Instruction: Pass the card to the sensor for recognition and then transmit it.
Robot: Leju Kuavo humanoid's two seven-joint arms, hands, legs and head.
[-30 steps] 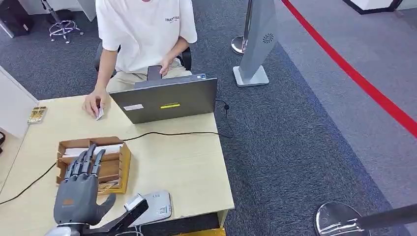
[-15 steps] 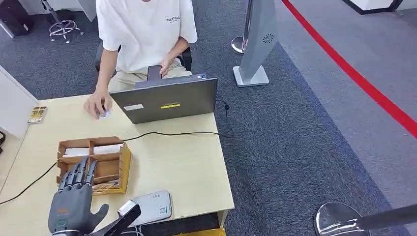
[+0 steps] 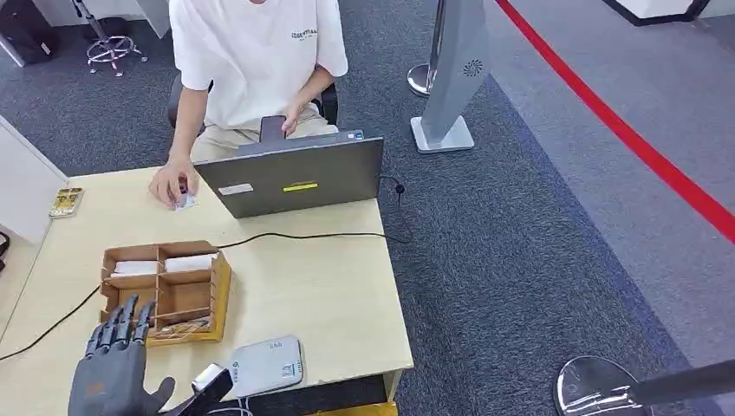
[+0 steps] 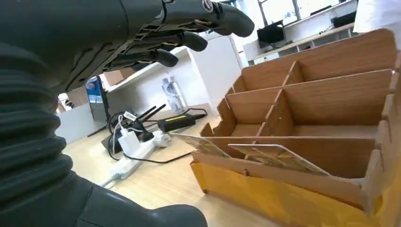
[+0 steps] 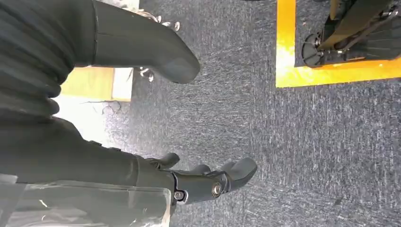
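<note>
My left hand [image 3: 113,377] hovers open with fingers spread at the table's near left corner, just short of the wooden organizer [image 3: 221,277]. Up close in the left wrist view, the left hand [image 4: 94,42] holds nothing, and printed cards [image 4: 272,156] lie slanted in the organizer's [image 4: 293,189] nearest compartment. White cards [image 3: 165,263] fill the far compartments. The grey card sensor [image 3: 269,366] lies flat by the front edge, right of my hand. My right hand [image 5: 208,182] hangs over the carpet, empty, with its fingers loosely extended.
A person sits across the table, one hand on a small card [image 3: 184,203] beside an open laptop [image 3: 290,178]. A black cable [image 3: 295,236] crosses the tabletop. A small box [image 3: 65,201] lies at the far left edge. A grey stand [image 3: 451,95] rises on the carpet.
My left hand has drawn back from above the organizer toward the near table edge, still empty. The person's hand shifted the small card slightly beside the laptop.
</note>
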